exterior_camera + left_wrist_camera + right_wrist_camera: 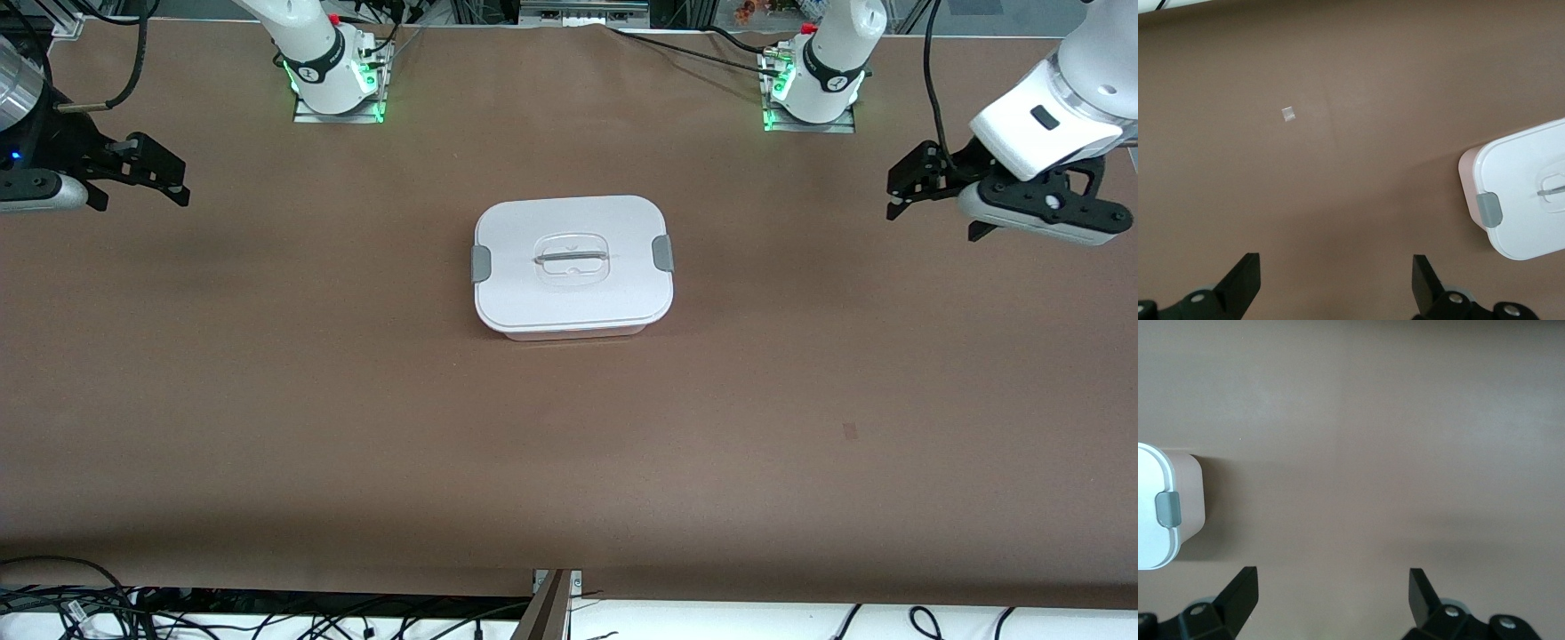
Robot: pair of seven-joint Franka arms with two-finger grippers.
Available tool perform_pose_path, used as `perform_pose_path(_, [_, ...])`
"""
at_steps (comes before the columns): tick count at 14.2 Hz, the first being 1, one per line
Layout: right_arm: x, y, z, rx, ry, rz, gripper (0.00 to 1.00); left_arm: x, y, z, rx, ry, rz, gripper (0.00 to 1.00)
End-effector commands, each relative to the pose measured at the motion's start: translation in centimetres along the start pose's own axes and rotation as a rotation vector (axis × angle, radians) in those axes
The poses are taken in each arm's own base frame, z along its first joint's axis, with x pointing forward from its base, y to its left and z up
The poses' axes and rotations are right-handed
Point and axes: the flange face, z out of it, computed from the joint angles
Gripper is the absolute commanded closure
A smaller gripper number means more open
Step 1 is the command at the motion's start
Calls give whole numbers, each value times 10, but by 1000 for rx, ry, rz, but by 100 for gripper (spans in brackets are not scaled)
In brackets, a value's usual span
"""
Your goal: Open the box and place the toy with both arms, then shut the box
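Note:
The box (pixel 533 302) sits shut in the middle of the brown table, its white lid (pixel 613 293) on the pink tub. A grey clip (pixel 481 263) is at each end, the second clip (pixel 662 253) toward the left arm's end, and a clear recessed handle (pixel 571 258) is in the lid's middle. The toy is out of view. My left gripper (pixel 892 197) hangs open over bare table at the left arm's end, well apart from the box. My right gripper (pixel 178 184) hangs open at the other end. Both wrist views show empty jaws, left gripper (pixel 1336 263) and right gripper (pixel 1333 577), each with one end of the box (pixel 1518 200) (pixel 1188 493).
A small pale patch (pixel 850 431) marks the table nearer the front camera, also in the left wrist view as a patch (pixel 1289 114). The arm bases (pixel 336 80) (pixel 813 84) stand along the table's back edge. Cables (pixel 80 613) lie below the table's front edge.

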Motion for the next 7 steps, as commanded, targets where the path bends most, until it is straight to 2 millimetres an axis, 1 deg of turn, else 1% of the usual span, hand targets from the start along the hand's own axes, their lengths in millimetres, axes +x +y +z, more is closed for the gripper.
perform_pose_path(1, [2,-1,-4,-14,10,-9,0,-17,-14,8,23,6,-97,0])
perform_pose_path(2, [2,-1,-4,-14,10,-9,0,-18,-24,8,21,5,-117,0])
perform_pose_path(3, [2,-1,-4,-14,10,-8,0,-18,-26,9,21,3,-119,0])
perform_pose_path(5, [2,-1,-4,-14,10,-8,0,-21,-47,8,31,-5,-147,0])
perform_pose_path(7, [2,-3,-4,-12,10,-11,0,-26,-60,10,30,-37,-171,0])
